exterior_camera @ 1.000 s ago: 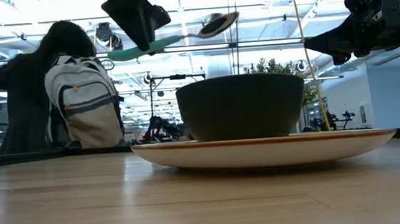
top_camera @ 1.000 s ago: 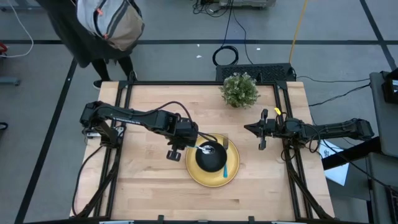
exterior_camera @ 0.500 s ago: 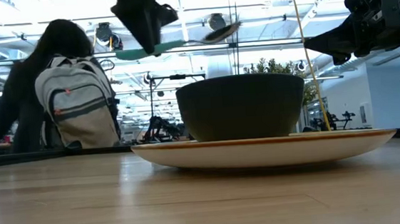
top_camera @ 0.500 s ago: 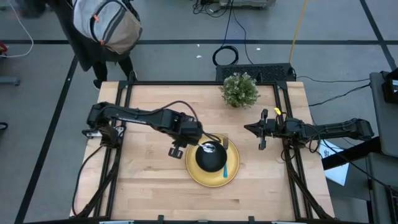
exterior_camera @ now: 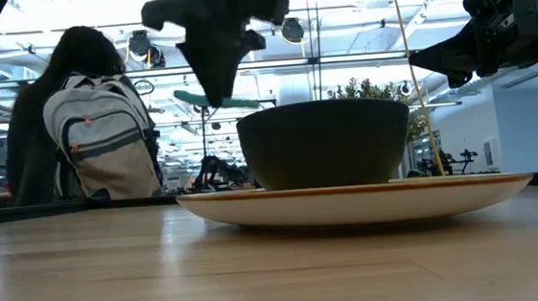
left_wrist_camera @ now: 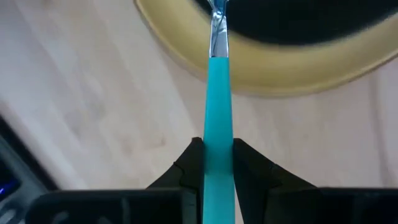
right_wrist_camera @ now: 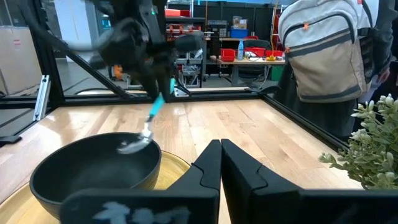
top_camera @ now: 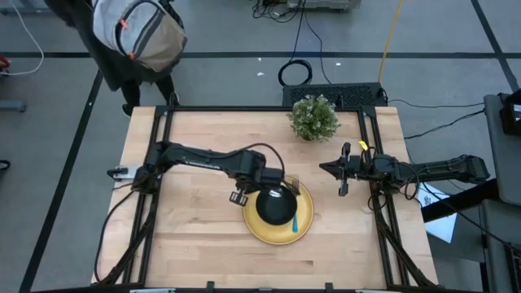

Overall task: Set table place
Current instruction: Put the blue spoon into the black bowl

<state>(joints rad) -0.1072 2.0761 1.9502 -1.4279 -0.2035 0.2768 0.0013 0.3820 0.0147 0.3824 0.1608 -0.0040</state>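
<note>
Left pincer (left_wrist_camera: pixel 217 163) grips the spoon (left_wrist_camera: pixel 217 118), its head dipping into the bowl (right_wrist_camera: pixel 93 168).

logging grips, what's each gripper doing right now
Left gripper: shut on the turquoise-handled metal spoon, over the black bowl.
Right gripper: shut, empty.

Table (top_camera: pixel 195 236): light wood, butcher-block strips, smooth satin finish; black metal frame (top_camera: pixel 244 108) seen along the 12 o'clock edge. Plate (top_camera: pixel 304 228): yellow, glossy, prob. glazed or plastic. Bowl (exterior_camera: pixel 324 144): black, matt. Spoon (left_wrist_camera: pixel 218 112): turquoise handle, smooth plastic look, w/ shiny metal neck. Left gripper fingers (left_wrist_camera: pixel 249 171): matt black. Backpack (right_wrist_camera: pixel 323 50) beyond 12 o'clock edge: grey-beige cloth.
</note>
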